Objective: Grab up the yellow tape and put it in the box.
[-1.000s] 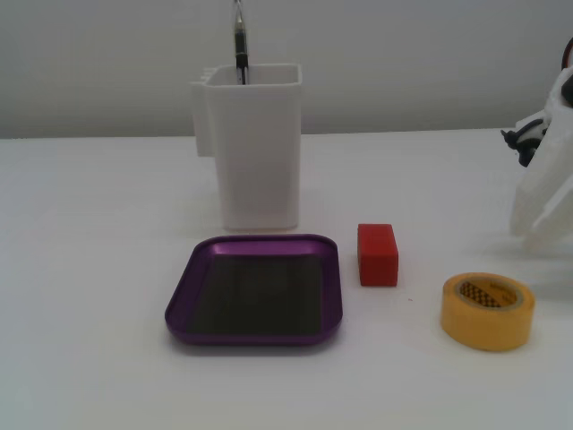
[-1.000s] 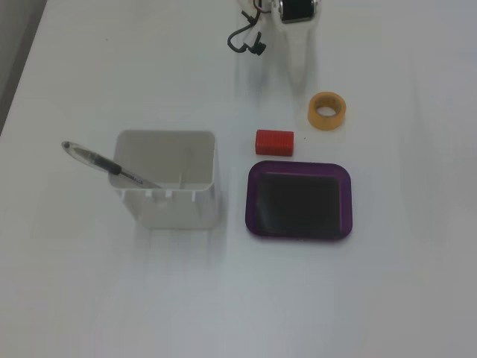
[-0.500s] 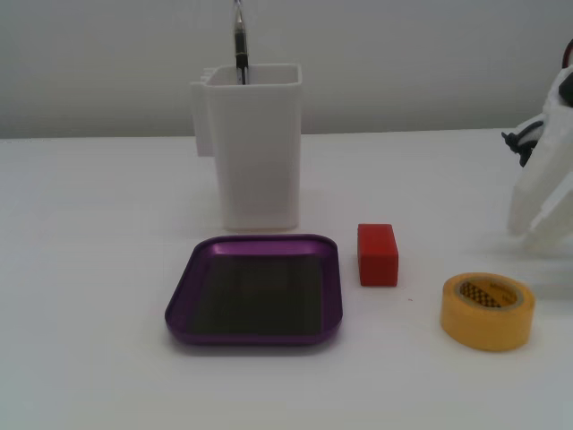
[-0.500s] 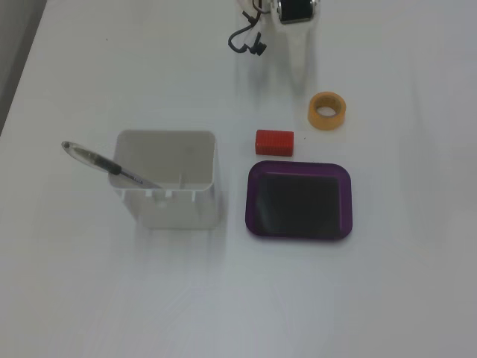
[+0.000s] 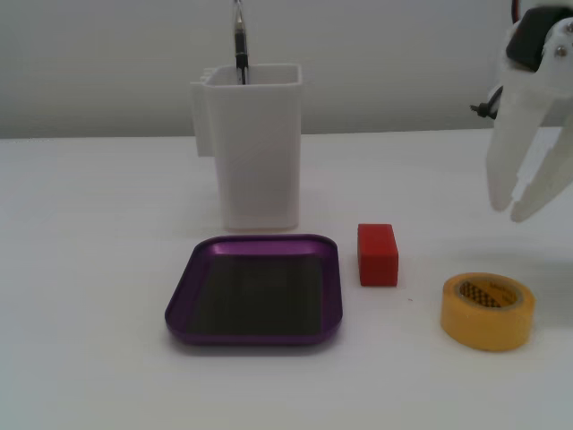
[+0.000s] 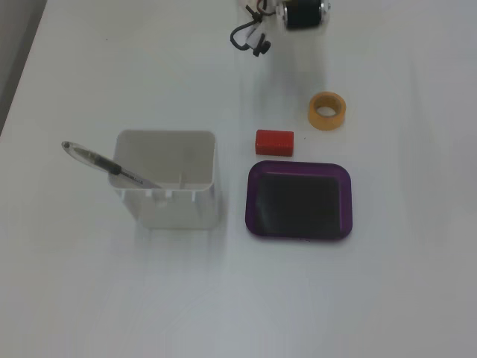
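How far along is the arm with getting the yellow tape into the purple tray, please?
Nothing looks done yet: the yellow tape lies flat on the table, right of the red block in this fixed view, and the box holds nothing. In hand: the gripper hangs open above and behind the tape, apart from it. Left to do: lower onto the tape, grip it, carry it to the tray, release.

On the white bench (image 5: pixel 89 269), the yellow tape (image 5: pixel 488 312) has a dark patterned core, the box (image 5: pixel 255 331) is glossy purple with a dark bottom, and the block (image 5: pixel 377 254) is red.
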